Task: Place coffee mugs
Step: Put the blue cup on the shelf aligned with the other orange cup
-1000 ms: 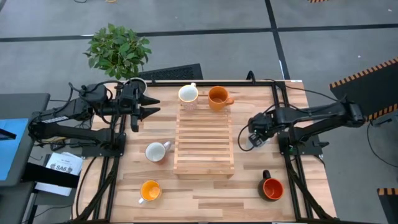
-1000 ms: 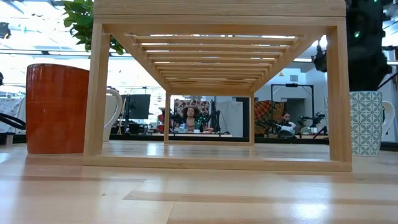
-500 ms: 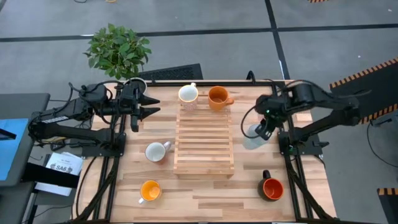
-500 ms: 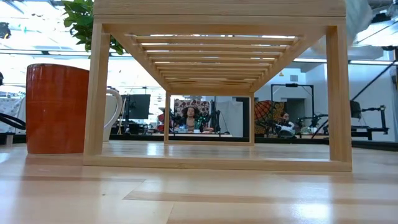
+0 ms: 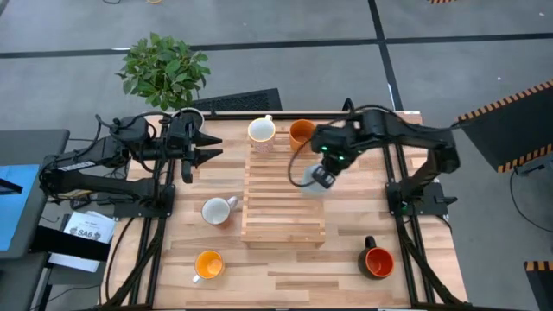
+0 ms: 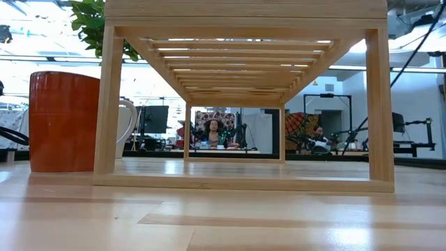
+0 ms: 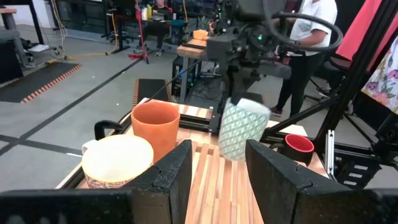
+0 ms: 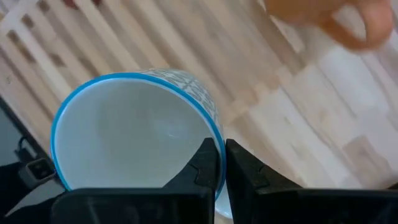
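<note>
The patterned mug (image 8: pixel 134 134) hangs in my right pincer (image 8: pixel 217 163), its rim pinched between my fingers, one inside and one outside; it is in the air above the wooden rack (image 5: pixel 283 194), over the rack's far right part, tilted a little; in the left wrist view the same mug (image 7: pixel 241 129) shows clear of the slats, so I judge it not yet set down.

Around it, taking the rack as the dial's centre: a white mug (image 5: pixel 262 130) stands at about eleven o'clock, on the rack's top at its far edge; an orange mug (image 5: pixel 301 133) at about one o'clock, near my wrist; a pale mug (image 5: pixel 216 210) at nine o'clock, just beside the rack; a yellow-orange mug (image 5: pixel 208 264) at seven o'clock, well apart; a red mug with a black handle (image 5: pixel 378 261) at four o'clock, well apart.

My left pincer (image 5: pixel 210 147) waits at ten o'clock with its fingers spread and nothing between them.

As I judge it, the task is under way; two mugs rest on the rack's top; this one is the third on its way, and the other three are left on the table (image 5: pixel 432 259).
</note>
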